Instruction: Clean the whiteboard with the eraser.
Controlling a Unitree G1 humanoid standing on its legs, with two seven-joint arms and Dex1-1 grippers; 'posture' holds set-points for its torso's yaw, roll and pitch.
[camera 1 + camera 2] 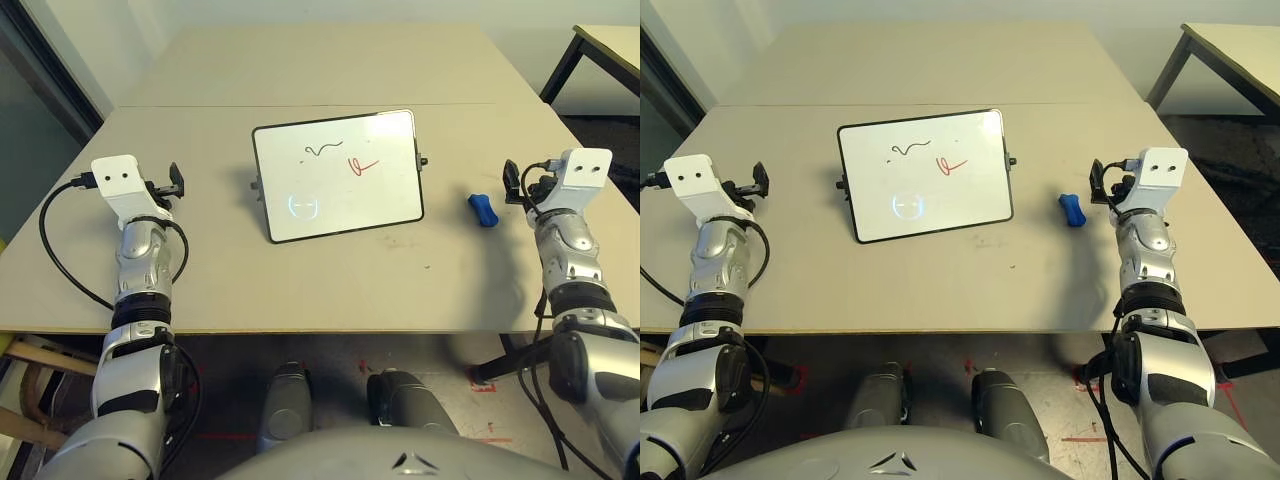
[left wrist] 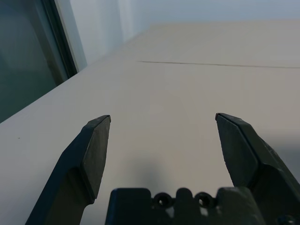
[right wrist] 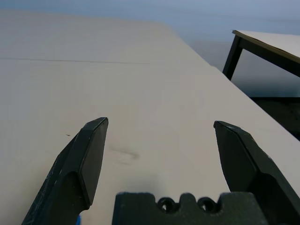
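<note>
The left end effector, nearest in its wrist view, has its two black fingers spread wide apart with nothing between them but bare tabletop. It hovers over the pale beige laminate tabletop near that surface's left edge, pointing forward, at the tip of a silver forearm with a white camera block on the wrist.

The right end effector is released as well: its black fingers stand wide apart and grasp nothing. It too points forward, low over the tabletop on the right side.

Just to the inner side of the right end effector, lying flat on the tabletop and not touching it, is the eraser, a small bright blue oblong block with a pinched waist.

Farther inward, roughly midway between the two end effectors and well apart from each, lies the whiteboard, a rectangular glossy white board with rounded corners, a thin black frame and small grey knobs on its short sides. It is turned slightly askew. On its upper part are a short black squiggle and, beside it toward the right end effector, a red scribble. The eraser sits between the whiteboard and the right end effector, apart from both.

Beyond the right end effector stands a second table with black legs.
</note>
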